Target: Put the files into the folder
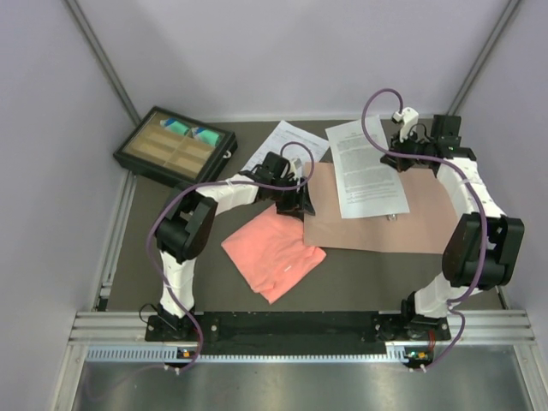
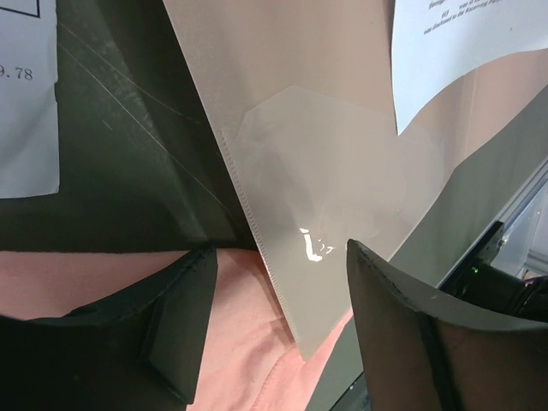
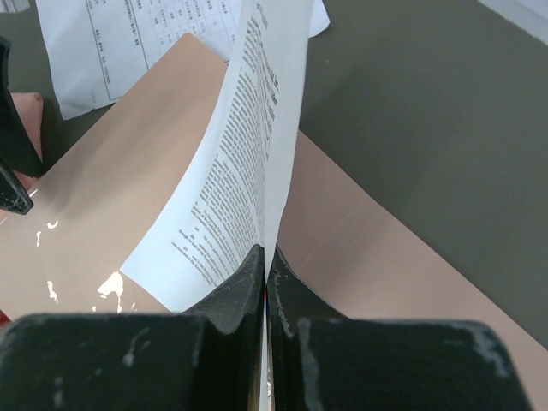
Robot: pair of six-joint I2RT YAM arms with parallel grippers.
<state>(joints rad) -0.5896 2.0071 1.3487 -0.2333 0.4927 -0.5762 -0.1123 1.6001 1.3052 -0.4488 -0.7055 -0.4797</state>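
The tan folder lies flat at the right middle of the table. My right gripper is shut on the edge of the dense-text sheet and holds it curled up over the folder. In the right wrist view the jaws pinch that sheet. The sheet with the table layout lies flat behind the folder's left end. My left gripper is open and empty over the folder's left corner, its fingers either side of that corner.
A salmon-pink folded cloth lies left of the folder, partly under its corner. A black compartment box stands at the back left. Grey walls close the table on three sides.
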